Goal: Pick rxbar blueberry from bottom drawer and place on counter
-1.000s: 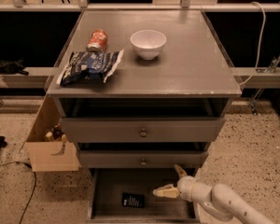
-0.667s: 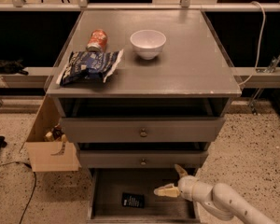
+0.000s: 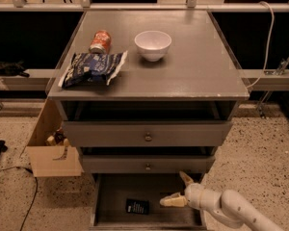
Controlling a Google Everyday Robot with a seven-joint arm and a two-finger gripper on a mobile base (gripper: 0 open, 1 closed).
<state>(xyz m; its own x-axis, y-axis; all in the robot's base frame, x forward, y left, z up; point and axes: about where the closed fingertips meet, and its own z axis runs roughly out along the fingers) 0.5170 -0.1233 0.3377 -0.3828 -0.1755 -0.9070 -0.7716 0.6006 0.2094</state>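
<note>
Tool gapes beside rxbar blueberry in bottom drawer.

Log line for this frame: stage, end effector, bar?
stage: pre-grasp | end effector: open, over bottom drawer, right of rxbar, apart | rxbar: flat in open drawer | counter: no rxbar

You're looking at a speckled terrazzo floor in dim, warm light. Behind the cabinet, a pale rail crosses a dark recess. An open cardboard box sits on the floor at the cabinet's left, with a thin black cable beside it. A white cable hangs at the right. Your tool hovers over the bottom drawer, its fingers spread.
</note>
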